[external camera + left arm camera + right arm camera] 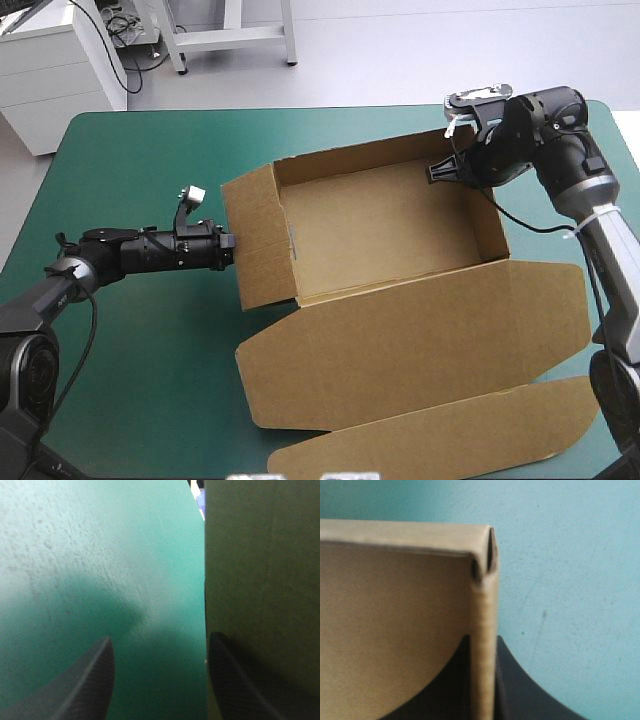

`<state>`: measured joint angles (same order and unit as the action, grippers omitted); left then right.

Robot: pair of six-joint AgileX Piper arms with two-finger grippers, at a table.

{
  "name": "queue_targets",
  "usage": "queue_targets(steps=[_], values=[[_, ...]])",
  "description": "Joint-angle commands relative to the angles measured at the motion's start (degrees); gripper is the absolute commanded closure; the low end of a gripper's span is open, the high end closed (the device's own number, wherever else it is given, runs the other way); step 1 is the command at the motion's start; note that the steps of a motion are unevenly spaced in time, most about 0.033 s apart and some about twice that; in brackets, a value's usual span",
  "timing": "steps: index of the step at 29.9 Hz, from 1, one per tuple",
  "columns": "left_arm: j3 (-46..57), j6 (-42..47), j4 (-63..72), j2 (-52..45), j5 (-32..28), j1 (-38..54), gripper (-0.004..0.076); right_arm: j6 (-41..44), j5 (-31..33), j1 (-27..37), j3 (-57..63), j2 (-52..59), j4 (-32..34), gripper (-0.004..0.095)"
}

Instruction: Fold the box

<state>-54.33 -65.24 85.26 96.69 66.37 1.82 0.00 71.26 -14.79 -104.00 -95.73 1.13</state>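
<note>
High view shows the rectangular brown board box (390, 235) standing as an open tray about mid-way across the teal-green tabletop (130, 160). All four of its walls are raised. Its broad brown lid panel (420, 335) lies flat on the cover, joined along the box's near long wall. The long curved tuck flap (450, 435) lies flat beyond the lid, farthest from the tray.

The left end effector (228, 252) is level with the tabletop, its tip at the outer face of the box's left end wall. In the left wrist view its black fingers (90, 680) stand well apart with nothing between them. One finger is over bare cover and the other is close against the brown wall. It is open and grips nothing.

The right end effector (445, 170) is at the box's far right corner. The right wrist view shows it all but closed over the top edge of the wall just short of that corner. One finger is inside the tray and one outside, so it is pinching the board. Small dark gaps show at the corner where the folded layers meet.

As a judgement, the main work is done: the sheet has become a tray but the left end wall's flap is not yet tucked. What seems left is folding that flap over into the tray and tucking it. The lid and its flap are untouched and flat.
</note>
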Motion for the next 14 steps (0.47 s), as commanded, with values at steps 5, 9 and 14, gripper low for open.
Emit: queue_targets(steps=[5,9,14], values=[[-1.5,-0.8,4.2,-4.7,7.9,0.8,0.0351,0.6,0.5,-0.2,-1.9,1.5,0.1,0.0928],[-1.5,-0.7,3.2,-8.1,8.0,2.7,0.0351,0.6,0.5,-0.2,-1.9,0.7,0.2,0.0928],[-1.6,-0.7,4.0,-10.7,6.6,2.9,0.0351,1.3,0.3,-0.2,-1.9,0.1,-1.1,0.0928]])
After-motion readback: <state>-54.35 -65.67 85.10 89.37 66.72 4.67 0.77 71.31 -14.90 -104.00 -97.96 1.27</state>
